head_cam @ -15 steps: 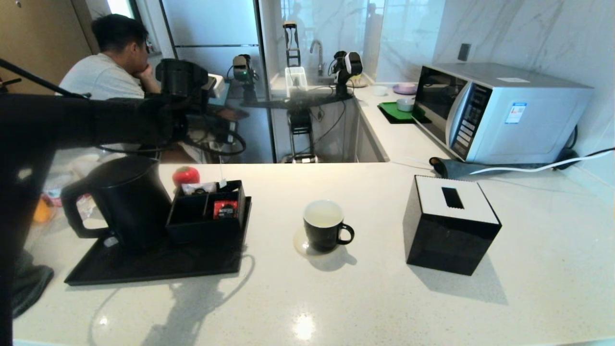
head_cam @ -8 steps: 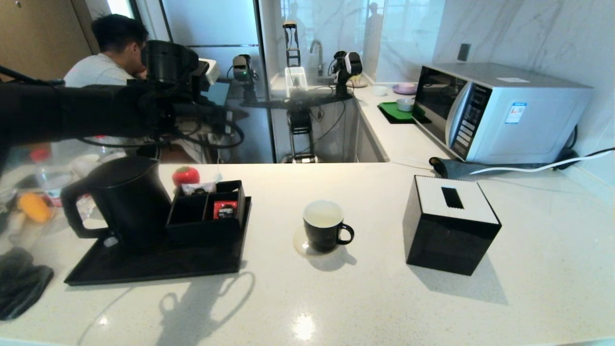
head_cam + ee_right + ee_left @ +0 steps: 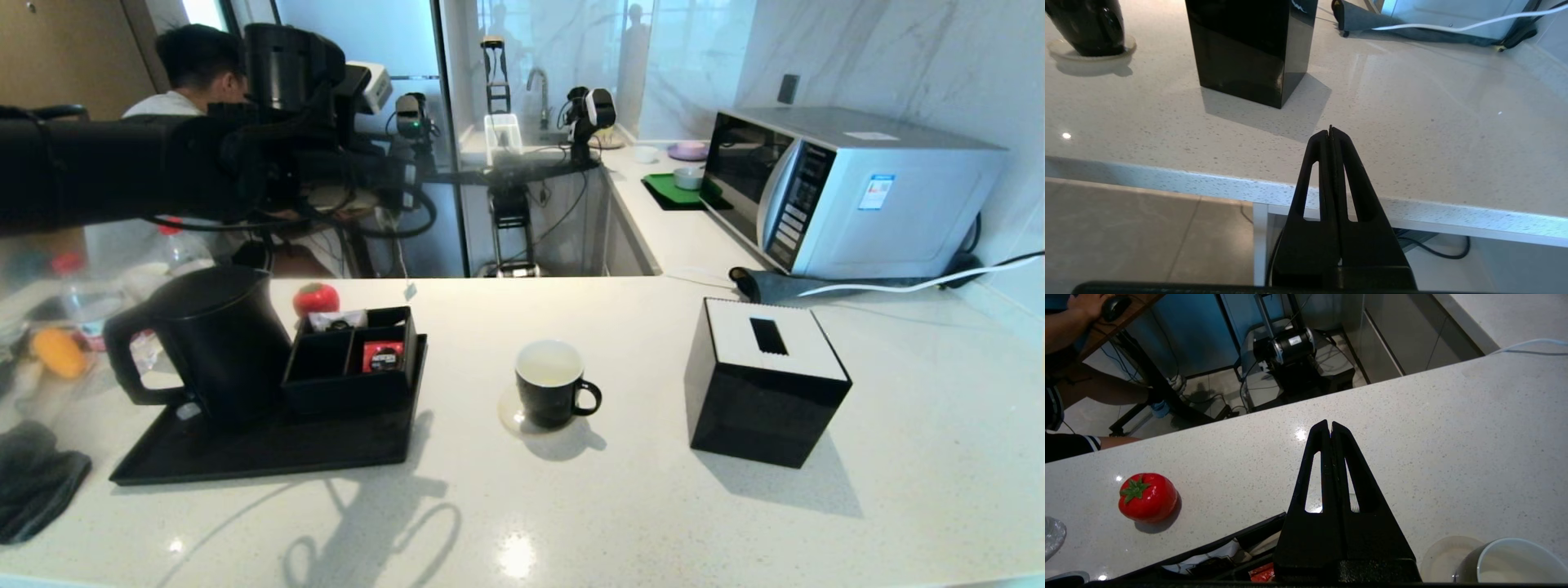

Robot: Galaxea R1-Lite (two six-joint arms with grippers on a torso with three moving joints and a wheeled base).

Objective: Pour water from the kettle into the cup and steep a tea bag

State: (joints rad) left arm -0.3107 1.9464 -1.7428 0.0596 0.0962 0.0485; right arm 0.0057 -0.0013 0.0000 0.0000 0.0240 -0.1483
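Observation:
The kettle (image 3: 216, 343) stands on the left of a black tray. On a coaster mid-counter sits the cup (image 3: 549, 384), whose white rim (image 3: 1515, 561) shows in the left wrist view. High above the tray's right end, my left gripper (image 3: 406, 184) (image 3: 1330, 424) is shut on the thin white string. The tea bag (image 3: 410, 291) dangles from it over the counter's far side, left of the cup, and a pale bit of it (image 3: 1354, 502) shows behind the fingers. My right gripper (image 3: 1330, 130) is shut on nothing, low before the counter's front edge.
A black compartment box (image 3: 351, 359) holding a red-labelled sachet (image 3: 382, 356) shares the tray (image 3: 261, 457) with the kettle. A red tomato-shaped object (image 3: 315, 298) lies behind it. A black tissue box (image 3: 767, 380) stands right of the cup, with a microwave (image 3: 849, 188) at the back right.
My left arm has risen and swung right. The tea bag has come up out of the compartment box and now hangs free above the counter.

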